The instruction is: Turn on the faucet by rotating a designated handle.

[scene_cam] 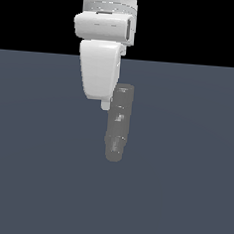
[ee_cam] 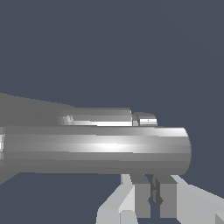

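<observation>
So the faucet (scene_cam: pixel 119 123) sits about dead center of the exterior view, a lumpy grey column on the flat slate floor (scene_cam: pixel 182 194), with the white arm (scene_cam: pixel 100 63) dropping in from the top center and overlapping the faucet's upper left edge. In the wrist view the faucet body fills the middle band, and the gripper (ee_cam: pixel 155 197) is at the bottom right, fingers pressed nearly together with only a sliver between them and nothing pinched.

A smaller stubby bit (ee_cam: pixel 109 118) runs alongside the big cylinder (might be the handle, honestly can't tell). I'd guess it's lining up to nudge. To do this well: contact the thin rod, not the fat body, push near its far end for leverage, and sweep along an arc around the faucet's axis.
</observation>
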### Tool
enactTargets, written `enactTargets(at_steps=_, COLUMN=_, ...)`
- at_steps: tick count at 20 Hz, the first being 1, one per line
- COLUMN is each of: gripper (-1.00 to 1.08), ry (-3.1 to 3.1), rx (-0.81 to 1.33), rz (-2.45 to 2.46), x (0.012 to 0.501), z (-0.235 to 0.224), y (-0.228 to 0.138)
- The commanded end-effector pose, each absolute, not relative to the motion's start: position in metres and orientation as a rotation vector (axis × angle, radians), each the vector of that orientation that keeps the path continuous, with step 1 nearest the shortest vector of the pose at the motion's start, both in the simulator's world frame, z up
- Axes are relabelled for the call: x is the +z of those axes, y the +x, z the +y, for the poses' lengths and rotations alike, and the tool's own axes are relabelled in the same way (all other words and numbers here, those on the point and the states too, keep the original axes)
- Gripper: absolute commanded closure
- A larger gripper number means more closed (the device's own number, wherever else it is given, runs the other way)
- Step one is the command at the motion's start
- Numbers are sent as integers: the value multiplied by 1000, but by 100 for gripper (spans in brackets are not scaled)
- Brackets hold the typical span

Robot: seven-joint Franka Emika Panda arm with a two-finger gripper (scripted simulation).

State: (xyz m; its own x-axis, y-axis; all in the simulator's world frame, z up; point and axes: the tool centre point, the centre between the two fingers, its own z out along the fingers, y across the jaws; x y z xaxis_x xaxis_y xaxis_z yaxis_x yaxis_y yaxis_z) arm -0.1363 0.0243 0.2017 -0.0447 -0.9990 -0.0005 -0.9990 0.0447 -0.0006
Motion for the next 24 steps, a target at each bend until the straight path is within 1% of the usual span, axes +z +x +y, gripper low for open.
enactTargets(at_steps=1, gripper=108, ry=-2155, rx=0, rz=2284, x=202, z=5, y=-137)
enactTargets(at_steps=12, gripper=108, ry=-2154, rx=0, rz=2287, x=202, z=-57, y=-140)
enactTargets(at_steps=13, gripper=108, ry=-2154, rx=0, rz=2287, x=202, z=-57, y=-140)
enactTargets(at_steps=14, gripper=108, ry=-2183, rx=-1, rz=2259, x=202, z=-41, y=-137)
enactTargets(at_steps=24, gripper=108, ry=-2173, rx=-1, rz=2269, x=202, z=-74, y=-111)
